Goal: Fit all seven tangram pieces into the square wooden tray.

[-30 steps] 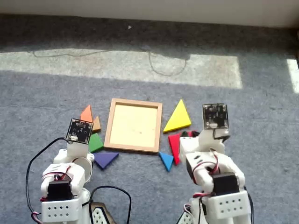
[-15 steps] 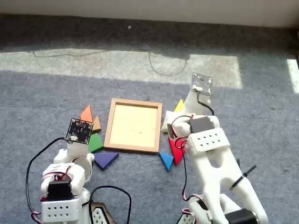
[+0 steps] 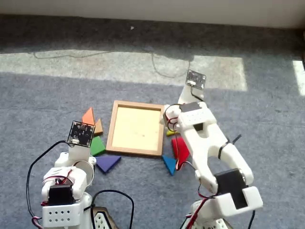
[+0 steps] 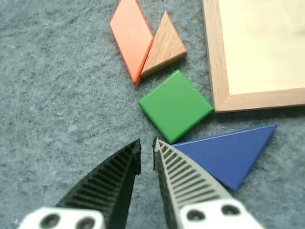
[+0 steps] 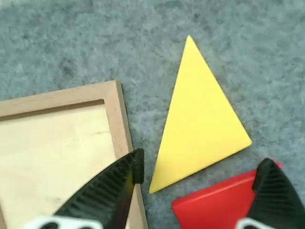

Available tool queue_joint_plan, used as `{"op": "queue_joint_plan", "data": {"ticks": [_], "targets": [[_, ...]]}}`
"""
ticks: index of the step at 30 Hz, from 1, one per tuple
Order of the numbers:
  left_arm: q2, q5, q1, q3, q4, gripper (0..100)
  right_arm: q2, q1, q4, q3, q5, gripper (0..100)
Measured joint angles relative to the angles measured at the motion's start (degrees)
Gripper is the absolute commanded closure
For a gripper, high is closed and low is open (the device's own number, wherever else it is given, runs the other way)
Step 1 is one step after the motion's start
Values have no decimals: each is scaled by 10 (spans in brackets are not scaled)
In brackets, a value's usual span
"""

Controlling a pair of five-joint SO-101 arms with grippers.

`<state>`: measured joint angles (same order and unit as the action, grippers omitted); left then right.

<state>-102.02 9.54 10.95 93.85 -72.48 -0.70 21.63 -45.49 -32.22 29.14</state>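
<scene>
Right tool (image 5: 202, 167): jaws spread wide, nothing gripped; held over the lower corner of the yellow triangle (image 5: 200, 119), between the tray rim and the red piece (image 5: 214, 205), probably a triangle, partly hidden.

Left tool (image 4: 147, 143): fingers drawn nearly together, nothing gripped; held just beside the green square (image 4: 175, 106) and the dark blue triangle (image 4: 228, 152).

Square wooden tray (image 3: 136, 104): laid flat on the grey carpeted counter (image 3: 57, 95) between the arms.

Pieces outside the tray: orange parallelogram (image 4: 131, 36) touching the brown triangle (image 4: 164, 47); light blue triangle (image 3: 169, 164) near the tray's corner.
</scene>
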Motion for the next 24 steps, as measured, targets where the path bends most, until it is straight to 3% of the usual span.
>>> {"op": "queue_joint_plan", "data": {"ticks": [24], "targets": [[0,0,0,0,0,919,106,-29,6,68,0,649]]}}
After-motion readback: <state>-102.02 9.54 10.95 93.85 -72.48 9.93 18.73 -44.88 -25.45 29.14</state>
